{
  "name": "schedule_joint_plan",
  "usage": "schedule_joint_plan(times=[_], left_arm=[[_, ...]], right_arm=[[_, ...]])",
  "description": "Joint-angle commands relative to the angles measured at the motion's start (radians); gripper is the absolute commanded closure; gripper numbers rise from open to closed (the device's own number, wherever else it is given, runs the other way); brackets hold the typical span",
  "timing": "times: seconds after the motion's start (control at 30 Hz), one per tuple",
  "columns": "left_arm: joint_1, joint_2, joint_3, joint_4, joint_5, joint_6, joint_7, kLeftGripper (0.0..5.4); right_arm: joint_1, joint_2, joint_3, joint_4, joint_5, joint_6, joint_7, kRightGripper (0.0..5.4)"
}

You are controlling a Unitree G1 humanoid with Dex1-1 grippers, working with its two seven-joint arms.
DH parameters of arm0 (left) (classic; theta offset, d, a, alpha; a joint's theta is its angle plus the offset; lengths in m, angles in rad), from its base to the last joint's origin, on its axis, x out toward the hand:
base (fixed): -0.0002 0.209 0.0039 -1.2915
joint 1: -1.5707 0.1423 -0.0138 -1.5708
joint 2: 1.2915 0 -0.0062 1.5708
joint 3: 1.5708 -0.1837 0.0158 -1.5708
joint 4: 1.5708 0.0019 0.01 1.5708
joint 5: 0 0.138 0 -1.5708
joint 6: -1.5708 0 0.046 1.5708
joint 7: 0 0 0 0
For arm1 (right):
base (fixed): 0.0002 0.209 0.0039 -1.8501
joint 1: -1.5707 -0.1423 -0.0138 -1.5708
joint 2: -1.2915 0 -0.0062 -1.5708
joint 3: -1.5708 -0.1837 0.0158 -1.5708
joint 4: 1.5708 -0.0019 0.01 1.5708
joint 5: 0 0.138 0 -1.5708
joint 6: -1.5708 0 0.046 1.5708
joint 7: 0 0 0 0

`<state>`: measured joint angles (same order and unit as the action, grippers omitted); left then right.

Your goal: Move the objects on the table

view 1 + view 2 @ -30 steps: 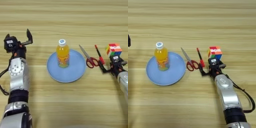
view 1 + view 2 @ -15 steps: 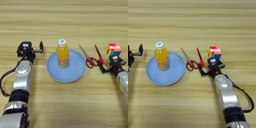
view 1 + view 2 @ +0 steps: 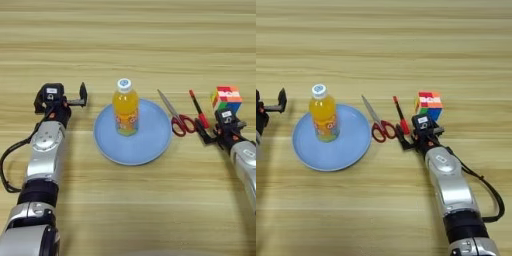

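Nearest the camera, both arms reach up from the near edge over the wooden worktop (image 3: 130, 200), the left arm at the left side and the right arm at the right. Between them lies a round light-blue plate (image 3: 145, 147), and a small bottle (image 3: 125, 108) of orange juice with a white cap stands upright on the plate's middle part.

The left gripper (image 3: 60, 101) hovers just left of the plate, level with the bottle but apart from it. Its two black fingers are spread wide, both pointing away from the camera, and nothing sits between them.

The right gripper (image 3: 417, 137) sits on the right side, past the scissors. Its near finger lies close to the pen's near end; whether it touches the pen, and whether the fingers are spread or pressed together, I cannot tell.

Red-handled scissors (image 3: 176, 116) lie just right of the plate, handles near and blades pointing far-left. A slim red-and-black pen (image 3: 198, 112) lies beside them on the right, roughly parallel. A multicoloured puzzle cube (image 3: 227, 97) rests furthest right, just beyond the right gripper.
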<state>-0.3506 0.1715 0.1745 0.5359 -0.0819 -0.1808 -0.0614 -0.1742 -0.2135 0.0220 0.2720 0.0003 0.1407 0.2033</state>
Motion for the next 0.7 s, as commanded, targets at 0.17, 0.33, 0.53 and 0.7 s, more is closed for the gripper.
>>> schedule_joint_plan(times=[0.17, 0.33, 0.53, 0.7], left_arm=[[-0.004, 0.008, -0.002, 0.006, 0.007, 0.014, 0.003, 0.0], [-0.005, 0.006, -0.002, 0.007, 0.006, 0.012, 0.005, 0.0], [-0.006, 0.005, -0.002, 0.01, 0.006, 0.01, 0.006, 0.0], [-0.006, 0.005, -0.001, 0.01, 0.006, 0.008, 0.006, 0.0]], right_arm=[[0.042, -0.002, 0.023, 0.039, -0.021, 0.043, -0.001, 1.92], [0.046, -0.002, 0.029, 0.032, -0.019, 0.044, 0.003, 2.43], [0.046, -0.004, 0.032, 0.033, -0.015, 0.044, 0.005, 3.03], [0.046, -0.002, 0.03, 0.035, -0.009, 0.044, 0.012, 3.55]])
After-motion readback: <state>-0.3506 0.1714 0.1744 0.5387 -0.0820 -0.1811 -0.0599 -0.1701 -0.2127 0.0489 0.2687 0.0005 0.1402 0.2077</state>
